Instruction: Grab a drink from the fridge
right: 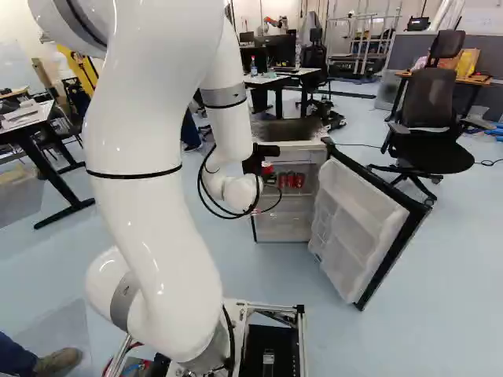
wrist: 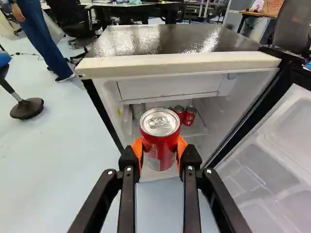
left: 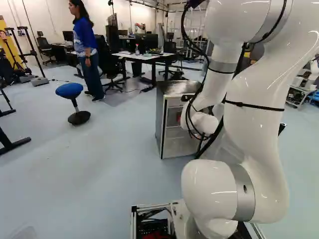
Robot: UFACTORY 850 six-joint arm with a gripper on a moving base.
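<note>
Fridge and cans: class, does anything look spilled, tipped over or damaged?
Nothing stands out: the red drink can looks upright between the jaws, the shelved cans stand upright, and the open door suits the task.

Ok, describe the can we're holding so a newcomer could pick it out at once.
Find the low fridge with its door swung open. In front of its opening, at the white arm's end, is a silver-topped red can. It alone is gripped in the jaws, between orange pads; the other red cans stand inside.
</note>
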